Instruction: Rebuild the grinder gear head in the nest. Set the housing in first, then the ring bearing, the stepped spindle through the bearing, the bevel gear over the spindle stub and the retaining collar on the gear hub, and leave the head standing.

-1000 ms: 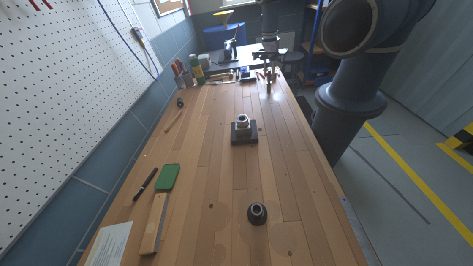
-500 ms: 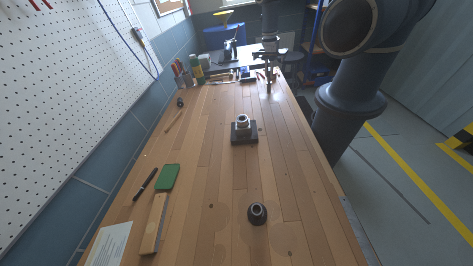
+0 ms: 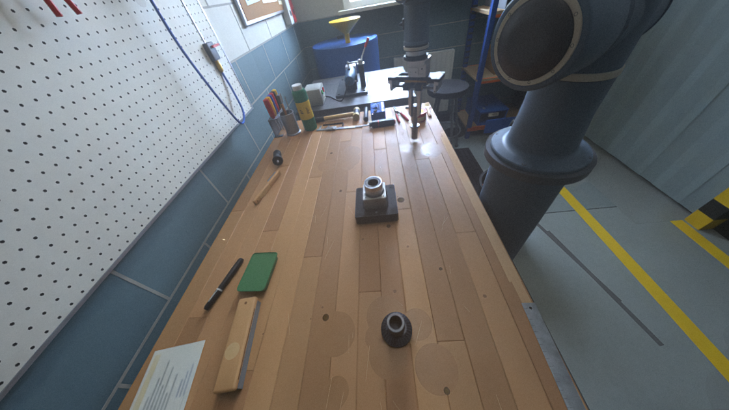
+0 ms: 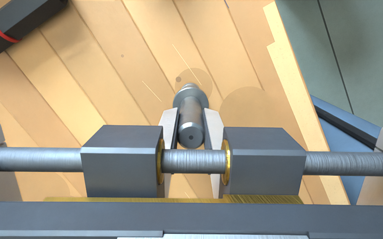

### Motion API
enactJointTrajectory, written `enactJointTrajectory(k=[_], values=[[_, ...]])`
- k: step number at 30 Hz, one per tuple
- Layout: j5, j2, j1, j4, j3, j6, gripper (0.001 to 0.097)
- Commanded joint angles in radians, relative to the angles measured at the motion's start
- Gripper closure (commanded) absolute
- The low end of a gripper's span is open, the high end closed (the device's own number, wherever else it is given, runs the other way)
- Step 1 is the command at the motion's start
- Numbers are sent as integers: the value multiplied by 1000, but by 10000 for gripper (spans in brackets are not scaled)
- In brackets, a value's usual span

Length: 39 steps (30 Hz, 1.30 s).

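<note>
At the middle of the wooden bench the dark nest [image 3: 376, 205] carries the grey housing [image 3: 374, 193], with a ring seated in its top. The dark bevel gear [image 3: 396, 329] sits alone on the near part of the bench. A small dark collar [image 3: 277, 157] lies near the left edge, far back. At the far right end the stepped spindle [image 3: 414, 120] [image 4: 189, 117] is upright with its lower end just off the bench top, clamped in my closed gripper [image 3: 415, 102] [image 4: 190, 124].
Two pen cups [image 3: 283, 122] and a green bottle [image 3: 305, 107] stand at the far left, with hand tools [image 3: 357, 120] beside the spindle. A green pad [image 3: 258, 271], black pen [image 3: 223, 283], wooden block [image 3: 238, 343] and paper [image 3: 170, 376] lie near left. The robot column [image 3: 540, 148] stands right of the bench.
</note>
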Motion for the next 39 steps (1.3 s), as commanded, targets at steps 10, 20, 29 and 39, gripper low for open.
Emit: enactJointTrajectory(k=[10, 20, 29, 39], values=[[26, -22, 0, 0, -9, 0, 966], [115, -87, 0, 0, -35, 0, 966], [308, -197, 0, 0, -117, 0, 966], [327, -208, 5, 0, -122, 5, 966]])
